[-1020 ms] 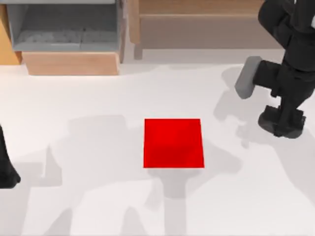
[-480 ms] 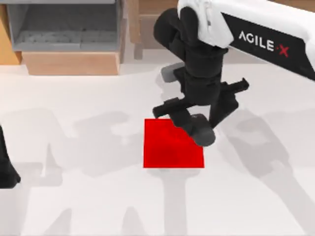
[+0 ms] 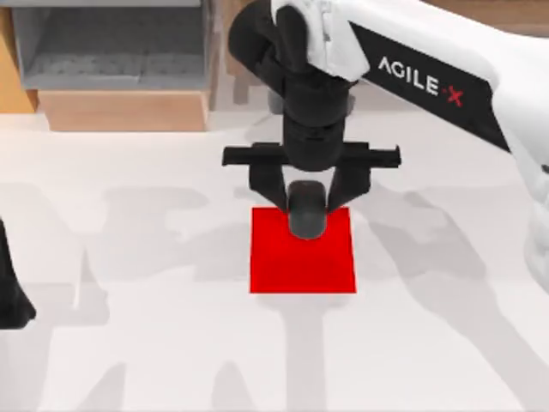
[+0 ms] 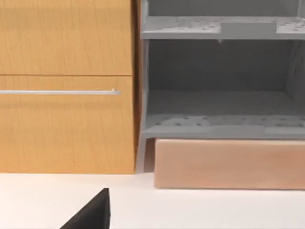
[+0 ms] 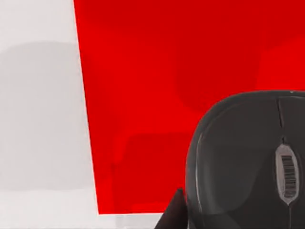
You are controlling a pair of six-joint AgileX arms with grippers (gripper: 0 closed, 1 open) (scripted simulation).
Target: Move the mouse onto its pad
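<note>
At the far left edge of the table (image 3: 129,343), the left arm (image 3: 10,292) is parked; its gripper is cut off by the frame, so the state of its fingers cannot be told. Behind, a wooden cabinet (image 4: 66,86) stands beside a grey shelf unit (image 3: 111,51), with a pale wooden block (image 3: 124,110) in front of the shelf. In the middle lies the pad (image 3: 302,266), flat on the white table. The right gripper (image 3: 307,202) hangs over the pad's far edge, its fingers closed on the mouse (image 3: 307,210). The arm hides the middle of the far edge of the pad. In the right wrist view the mouse (image 5: 248,162) is above the red pad (image 5: 143,95); whether they touch cannot be told.
</note>
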